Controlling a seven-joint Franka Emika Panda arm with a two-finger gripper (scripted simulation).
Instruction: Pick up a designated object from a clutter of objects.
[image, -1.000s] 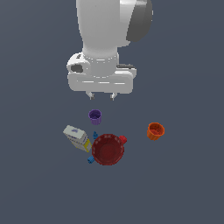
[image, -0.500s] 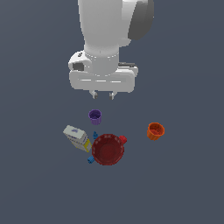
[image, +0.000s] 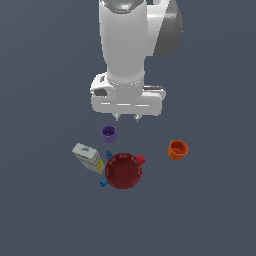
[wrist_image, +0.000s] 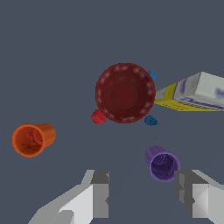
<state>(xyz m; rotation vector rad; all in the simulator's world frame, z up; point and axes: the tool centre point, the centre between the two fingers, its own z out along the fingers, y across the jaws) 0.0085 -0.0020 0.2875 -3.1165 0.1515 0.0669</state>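
The orange cup (image: 177, 149) stands upright, apart from the other objects, at the exterior view's right; it also shows in the wrist view (wrist_image: 32, 138). The clutter holds a purple cup (image: 108, 133), a dark red ribbed bowl (image: 123, 171), a white-and-yellow box (image: 88, 157) and small blue and red bits. My gripper (image: 127, 118) hangs open and empty above the floor, just behind the purple cup and well to the left of the orange cup. In the wrist view its fingers (wrist_image: 99, 192) stand wide apart, with the purple cup (wrist_image: 162, 164) near one of them.
A small red bit (image: 140, 159) touches the bowl's rim. Blue bits (image: 104, 182) lie between the bowl and the box. The floor is a plain dark grey surface (image: 215, 210).
The gripper has moved slightly toward the exterior view's right. The objects have not moved.
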